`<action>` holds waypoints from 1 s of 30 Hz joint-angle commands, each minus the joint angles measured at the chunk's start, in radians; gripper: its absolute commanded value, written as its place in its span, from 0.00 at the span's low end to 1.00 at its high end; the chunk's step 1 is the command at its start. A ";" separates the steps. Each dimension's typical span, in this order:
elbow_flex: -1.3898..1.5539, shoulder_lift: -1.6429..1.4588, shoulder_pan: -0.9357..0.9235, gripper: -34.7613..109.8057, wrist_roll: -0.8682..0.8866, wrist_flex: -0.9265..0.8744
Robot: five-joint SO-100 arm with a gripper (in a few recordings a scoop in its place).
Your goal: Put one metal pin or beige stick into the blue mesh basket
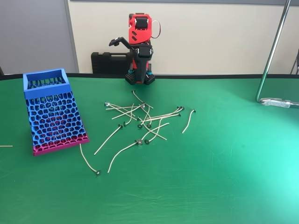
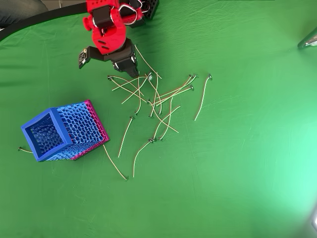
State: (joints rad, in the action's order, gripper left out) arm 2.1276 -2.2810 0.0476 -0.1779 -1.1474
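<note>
The blue mesh basket [image 1: 56,119] [image 2: 81,126] stands at the left of the green table, open top up, with a pink band at its base. Several thin beige sticks with small metal heads lie crossed in a loose pile [image 1: 145,119] [image 2: 156,99] at mid-table. One stick [image 1: 88,161] [image 2: 115,162] lies by the basket's near corner, and another [image 1: 188,120] [image 2: 202,99] lies apart to the right. The red arm is folded at the back. Its black gripper [image 1: 141,63] [image 2: 132,72] points down above the pile's far edge, shut and holding nothing.
A black case [image 1: 110,63] sits behind the table against the wall. A metal stand's pole and foot [image 1: 271,56] [image 2: 309,39] are at the right. A stray stick [image 1: 5,146] [image 2: 25,149] lies left of the basket. Open green mat spreads in front.
</note>
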 commanded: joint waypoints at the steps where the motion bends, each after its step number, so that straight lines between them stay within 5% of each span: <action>1: -0.144 0.080 -0.021 0.24 -0.021 -0.021; 12: -0.370 0.339 -0.101 0.24 -0.074 -0.044; 30: -0.973 0.848 -0.101 0.24 0.272 -0.244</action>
State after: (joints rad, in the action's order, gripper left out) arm 1.2671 -1.4634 -0.0690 0.0614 -1.3683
